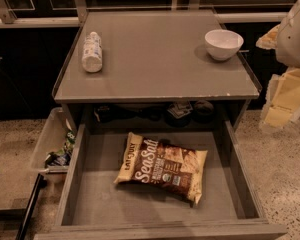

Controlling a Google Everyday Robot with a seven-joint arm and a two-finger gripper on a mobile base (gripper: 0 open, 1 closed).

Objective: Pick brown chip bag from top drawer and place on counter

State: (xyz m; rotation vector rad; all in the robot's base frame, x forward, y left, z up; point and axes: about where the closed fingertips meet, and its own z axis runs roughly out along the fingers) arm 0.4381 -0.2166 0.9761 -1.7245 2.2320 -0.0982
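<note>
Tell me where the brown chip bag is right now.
In the camera view, the brown chip bag lies flat mid-floor in the open top drawer, below the counter edge; the gripper is off at the right edge, apart from it.

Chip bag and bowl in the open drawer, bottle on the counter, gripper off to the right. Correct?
No. The camera view shows the bowl on the counter, right rear, not in the drawer. The chip bag lies in the drawer, bottle on the counter, gripper off to the right.
</note>
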